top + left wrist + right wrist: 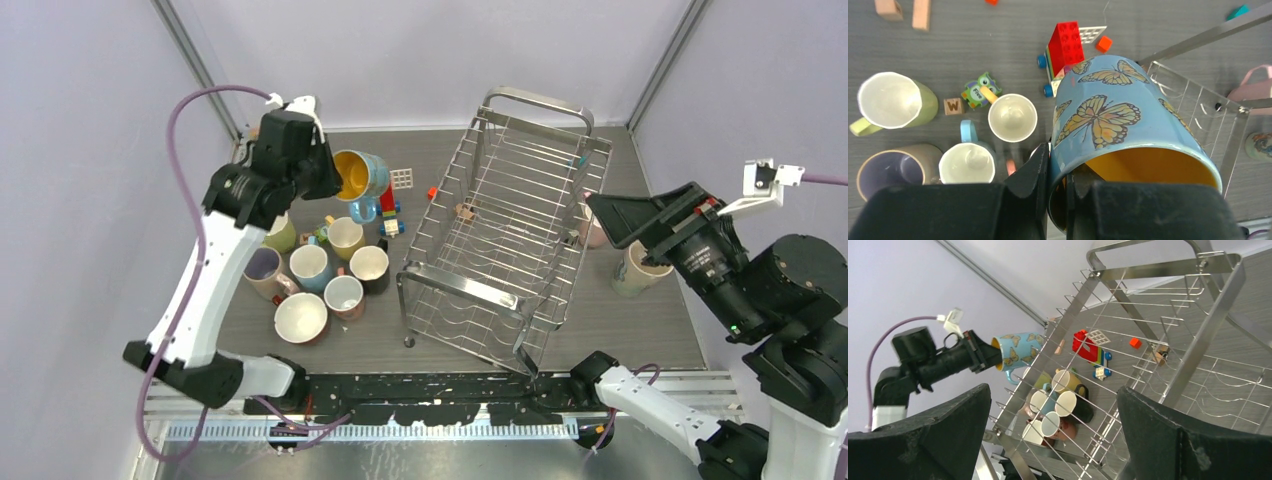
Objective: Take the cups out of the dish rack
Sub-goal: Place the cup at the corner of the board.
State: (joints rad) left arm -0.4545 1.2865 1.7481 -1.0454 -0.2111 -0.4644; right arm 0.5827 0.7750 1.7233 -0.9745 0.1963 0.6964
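Two arms: the left arm [195, 290] rises from the near table edge up the left side; the right arm [790, 290] stands at the near right corner.
Table: dark grey table [620, 335] under everything.
Standing group: seven cups [310, 267] upright with mouths up, packed together left of the rack's near end, several touching.
Rack: the dish rack [460, 290] is a silver wire basket standing mid-table and running near to far, with its loop handle [535, 100] at the far end.
Seen through wires: a small tan block [465, 211]; whether it lies in the rack or under it I cannot tell.
Right side: a cream mug [635, 270] stands upright just right of the rack; a pink mug [592, 232] sits beyond it, close against the rack's side and partly hidden.
Right tool: the right gripper [620, 215] has its jaws spread wide and holds nothing; it hangs above those two mugs, pointed toward the rack.
Left tool: the left gripper [1058, 170] is narrow, pinching the rim of the butterfly mug [1118, 120], one finger inside the mouth and one outside.
Held mug: light blue with a yellow inside, lying on its side in the air, handle down, beyond the standing group and left of the rack's far half.
Toys: a red brick car [1065, 42], white grid plate [1091, 34], orange block [1104, 44], owl figure [979, 90] and letter block [953, 106] lie on the table below and around the held mug.
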